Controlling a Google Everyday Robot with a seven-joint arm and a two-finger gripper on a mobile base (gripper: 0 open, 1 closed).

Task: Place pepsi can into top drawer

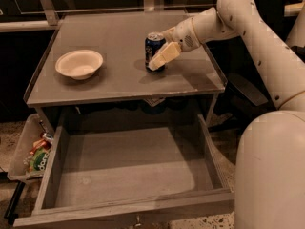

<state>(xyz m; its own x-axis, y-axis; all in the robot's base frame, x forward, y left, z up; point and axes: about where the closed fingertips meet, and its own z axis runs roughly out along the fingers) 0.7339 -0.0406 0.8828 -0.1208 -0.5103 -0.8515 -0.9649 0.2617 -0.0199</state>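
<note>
The pepsi can [153,42], dark blue with a silver top, stands upright on the grey tabletop [114,82], right of centre. My gripper [160,57] reaches in from the right and sits against the can's front right side, covering its lower part. The top drawer [128,168] is pulled wide open below the tabletop. Its grey bottom is bare and a small metal knob [138,220] sits on the front panel.
A white bowl [79,63] sits on the left of the tabletop. A bin with snack packets [34,155] stands on the floor left of the drawer. My white arm and body [271,166] fill the right side.
</note>
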